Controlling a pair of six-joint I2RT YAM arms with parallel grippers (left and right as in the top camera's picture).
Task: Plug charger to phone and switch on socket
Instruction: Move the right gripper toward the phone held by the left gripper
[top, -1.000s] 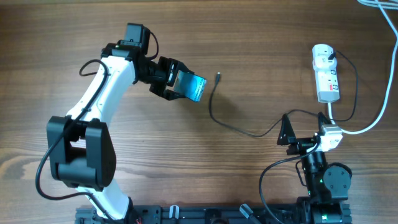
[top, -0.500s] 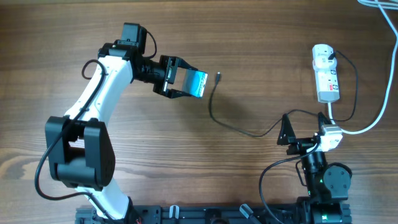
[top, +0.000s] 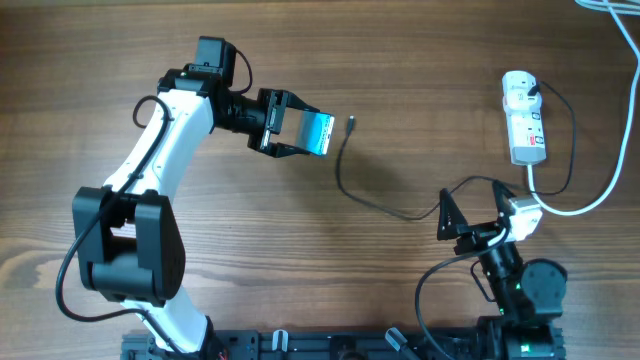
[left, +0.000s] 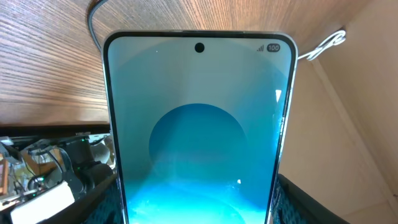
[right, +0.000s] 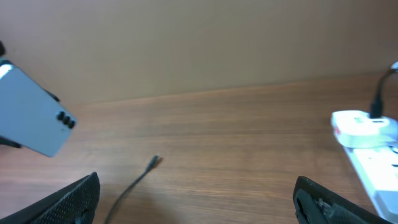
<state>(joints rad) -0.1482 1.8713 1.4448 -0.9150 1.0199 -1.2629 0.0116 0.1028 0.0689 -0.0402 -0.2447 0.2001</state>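
Note:
My left gripper (top: 290, 133) is shut on the phone (top: 318, 133) and holds it above the table, its turquoise screen tilted up. In the left wrist view the phone (left: 199, 124) fills the frame between my fingers (left: 196, 208). The charger is a thin black cable (top: 345, 185) whose tip (top: 351, 124) lies on the table just right of the phone. The tip also shows in the right wrist view (right: 153, 163). The white socket (top: 525, 120) lies at the far right with a black plug in it. My right gripper (top: 482, 212) is open and empty, high above the table near the cable's middle.
A thick white lead (top: 600, 200) curves from the socket towards the right edge. In the right wrist view the phone's grey back (right: 37, 121) is at the left and the socket (right: 367, 134) at the right. Bare wooden table (top: 430, 90) lies between the phone and the socket.
My left gripper moved the phone slightly up and right, closer to the cable tip, then held still. My right gripper has shifted a little to the left.

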